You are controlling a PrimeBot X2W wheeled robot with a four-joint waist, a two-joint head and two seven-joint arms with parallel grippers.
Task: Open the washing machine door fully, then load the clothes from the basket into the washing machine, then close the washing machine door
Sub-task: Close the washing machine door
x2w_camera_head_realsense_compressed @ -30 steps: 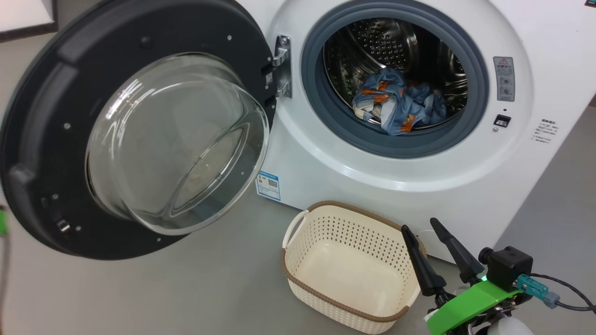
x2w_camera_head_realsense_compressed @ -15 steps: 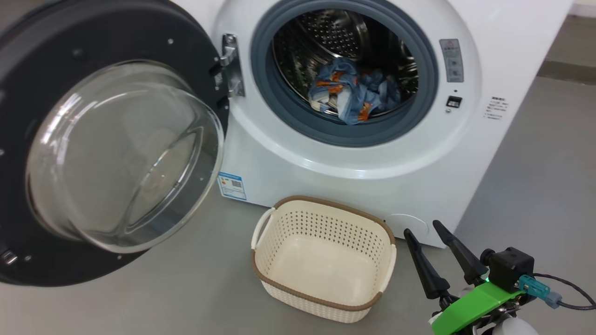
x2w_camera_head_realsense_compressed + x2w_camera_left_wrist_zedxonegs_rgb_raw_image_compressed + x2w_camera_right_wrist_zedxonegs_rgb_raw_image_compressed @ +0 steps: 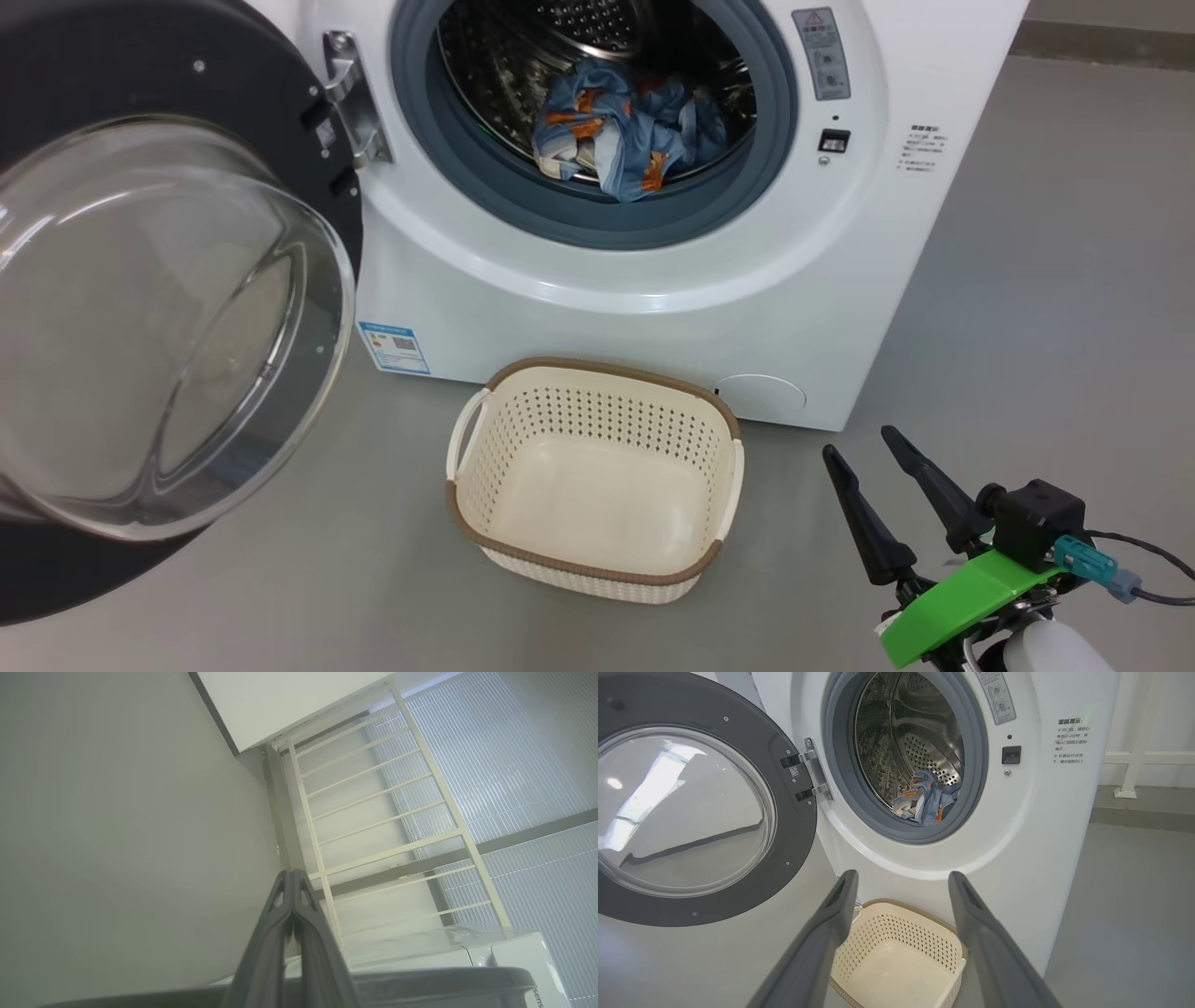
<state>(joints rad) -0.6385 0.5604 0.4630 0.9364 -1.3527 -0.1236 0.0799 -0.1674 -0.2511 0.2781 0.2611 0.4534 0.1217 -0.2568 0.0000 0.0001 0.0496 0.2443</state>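
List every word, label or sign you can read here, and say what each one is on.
"温馨提示:" heads the printed notice on the washing machine front; the lines beneath it are too small to read.
"sens", cut off by the picture's edge, stands on a white casing.
A red warning triangle tops the grey label beside the drum opening; its text is too small.
Blue label sticker: too small to read.
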